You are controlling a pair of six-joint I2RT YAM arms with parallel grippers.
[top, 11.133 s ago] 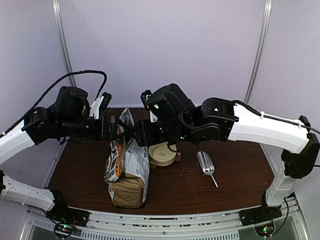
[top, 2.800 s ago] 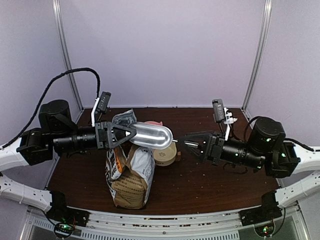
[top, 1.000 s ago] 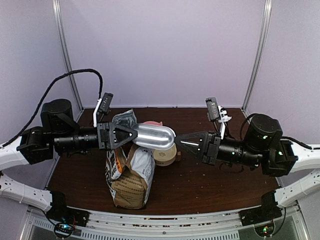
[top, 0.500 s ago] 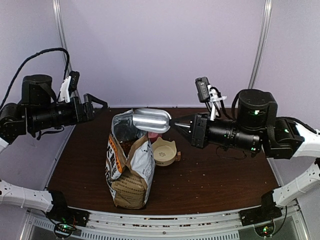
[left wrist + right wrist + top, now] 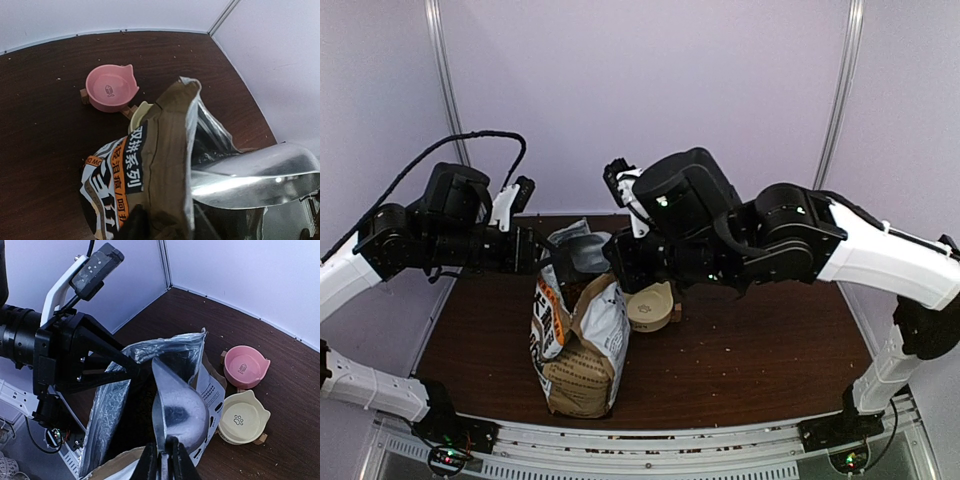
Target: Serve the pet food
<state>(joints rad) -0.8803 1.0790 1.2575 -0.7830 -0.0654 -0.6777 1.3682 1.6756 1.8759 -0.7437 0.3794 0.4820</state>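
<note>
- The left tool (image 5: 170, 226) pinches the raised lip of the bag (image 5: 575, 345), which stands left of centre on the counter (image 5: 750, 350).
- The right tool (image 5: 161, 460) is pressed together on the handle of the scoop (image 5: 177, 407). The scoop's bowl sits in the bag's open mouth.
- The pet food (image 5: 136, 412) lies inside the bag as a dark mass. Single pellets cannot be made out.
- Handling, as judged: the pellets are light, hard and loose, and they roll freely. Do not grip them directly. Carry them in the scoop, held by its handle and kept level.
- The cream bowl (image 5: 243, 418) and the pink bowl (image 5: 243, 366) stand just right of the bag, both with bare bottoms.
</note>
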